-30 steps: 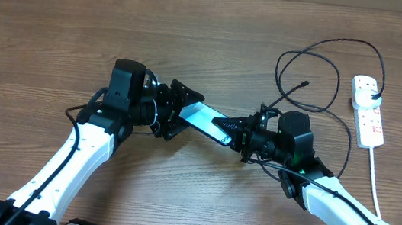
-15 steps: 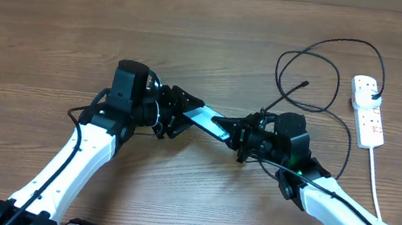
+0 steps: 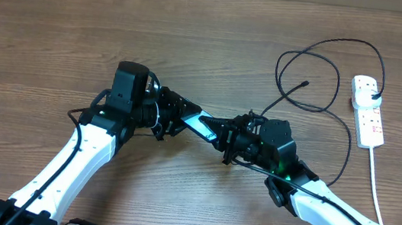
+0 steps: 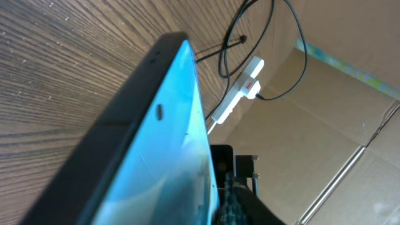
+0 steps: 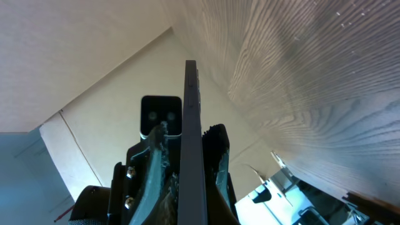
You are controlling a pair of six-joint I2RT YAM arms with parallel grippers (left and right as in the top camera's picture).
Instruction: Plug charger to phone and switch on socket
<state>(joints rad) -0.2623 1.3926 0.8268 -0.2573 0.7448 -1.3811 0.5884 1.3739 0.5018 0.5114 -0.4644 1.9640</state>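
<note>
The phone (image 3: 201, 122), its screen light blue, hangs above the table between my two grippers. My left gripper (image 3: 181, 114) is closing round its left end, and the screen (image 4: 156, 144) fills the middle of the left wrist view. My right gripper (image 3: 223, 134) is shut on the right end. The right wrist view shows the phone edge-on (image 5: 190, 144) between the fingers (image 5: 153, 169). The charger (image 3: 321, 73) loops on the table at the right, its connector tip (image 3: 306, 84) lying free. Its plug (image 3: 373, 91) sits in the white socket (image 3: 368, 110) at the far right.
The socket's white lead (image 3: 376, 188) runs down toward the front right edge. The black cable loops lie between the right arm and the socket. Bare wooden tabletop (image 3: 80, 28) spreads left and behind. Cardboard walls (image 4: 350, 119) stand beyond the table.
The left jaws have narrowed onto the phone's left end. The right arm has slid left with the phone, bringing the two grippers closer together.
</note>
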